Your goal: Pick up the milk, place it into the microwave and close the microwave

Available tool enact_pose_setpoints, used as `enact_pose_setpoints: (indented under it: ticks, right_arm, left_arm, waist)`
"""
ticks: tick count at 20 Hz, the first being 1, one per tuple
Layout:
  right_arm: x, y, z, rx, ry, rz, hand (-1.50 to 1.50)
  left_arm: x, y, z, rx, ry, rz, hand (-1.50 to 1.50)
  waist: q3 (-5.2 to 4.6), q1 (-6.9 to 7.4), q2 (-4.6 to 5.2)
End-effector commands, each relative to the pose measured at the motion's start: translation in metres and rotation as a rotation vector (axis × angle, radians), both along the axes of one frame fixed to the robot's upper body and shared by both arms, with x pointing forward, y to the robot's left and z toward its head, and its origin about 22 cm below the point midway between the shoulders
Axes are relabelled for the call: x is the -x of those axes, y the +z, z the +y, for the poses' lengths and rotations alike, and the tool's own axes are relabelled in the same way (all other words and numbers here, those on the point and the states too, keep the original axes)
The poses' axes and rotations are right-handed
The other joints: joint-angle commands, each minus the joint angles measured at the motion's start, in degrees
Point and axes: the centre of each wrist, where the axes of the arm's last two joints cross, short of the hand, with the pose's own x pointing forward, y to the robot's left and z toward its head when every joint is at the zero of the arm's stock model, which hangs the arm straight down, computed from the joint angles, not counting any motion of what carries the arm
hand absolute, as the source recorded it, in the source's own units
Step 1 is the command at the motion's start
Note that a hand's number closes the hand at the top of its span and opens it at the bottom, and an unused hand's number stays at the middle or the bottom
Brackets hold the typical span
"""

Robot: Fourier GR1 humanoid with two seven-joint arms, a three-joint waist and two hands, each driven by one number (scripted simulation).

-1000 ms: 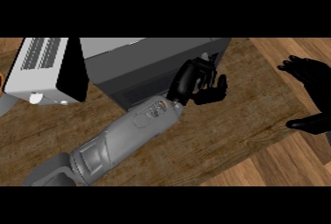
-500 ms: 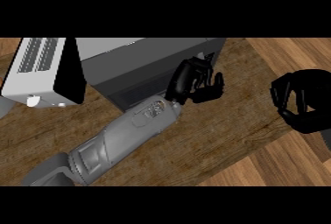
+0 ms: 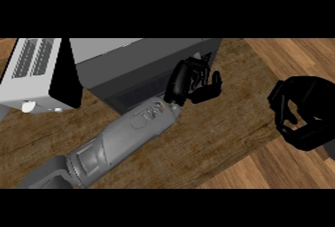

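Right hand [image 3: 302, 111] shifted further inward, fingers curled, empty; left hand [image 3: 191, 84] relaxed at microwave [image 3: 131, 66].

a brown wood-grain counter top [image 3: 196, 146] fills much of the view, its grain running in a darker, mottled patch across the middle and the lighter planks [image 3: 288, 53] of the floor showing beyond its edge toward the right and the lower right corner. on it, at the upper middle, sits a dark grey box-shaped microwave [image 3: 137, 66] — its front face turned toward the lower right — and just beside it at the upper left stands a white slotted toaster [image 3: 29, 71] with a black side panel and a small white knob at its lower edge.
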Motion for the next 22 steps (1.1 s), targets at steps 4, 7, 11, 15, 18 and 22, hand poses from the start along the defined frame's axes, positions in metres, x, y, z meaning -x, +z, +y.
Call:
enact_pose_setpoints:
  ticks: [4,7,11,15,18,22]
  right_arm:
    - [0.008,0.001,0.014,-0.033,0.131,-0.016,1.5]
    - [0.011,0.007,0.016,-0.035,0.146,-0.029,1.5]
    - [0.016,0.008,0.021,-0.034,0.16,-0.028,1.5]
    - [0.028,-0.01,0.027,0.109,0.241,0.087,1.5]
    - [0.036,-0.022,0.033,0.057,0.251,0.127,1.5]
    - [0.046,-0.025,0.04,0.041,0.262,0.139,1.5]
  left_arm:
    - [0.001,0.015,-0.024,0.009,-0.045,-0.024,1.5]
    - [0.002,0.012,-0.023,0.01,-0.025,-0.018,1.5]
    - [0.002,0.014,-0.024,0.014,-0.017,-0.032,1.5]
    - [-0.002,0.001,-0.007,0.179,0.126,0.27,1.5]
    - [-0.005,0.016,0.0,0.393,0.152,0.325,1.5]
    - [-0.007,0.005,0.01,0.477,0.132,0.396,1.5]
  waist:
    - [0.14,-1.96,0.92]
    - [0.07,-2.53,0.78]
    - [0.07,-2.77,0.69]
    - [-0.71,0.19,2.34]
    - [-1.28,2.31,2.19]
    - [-1.14,3.66,1.62]
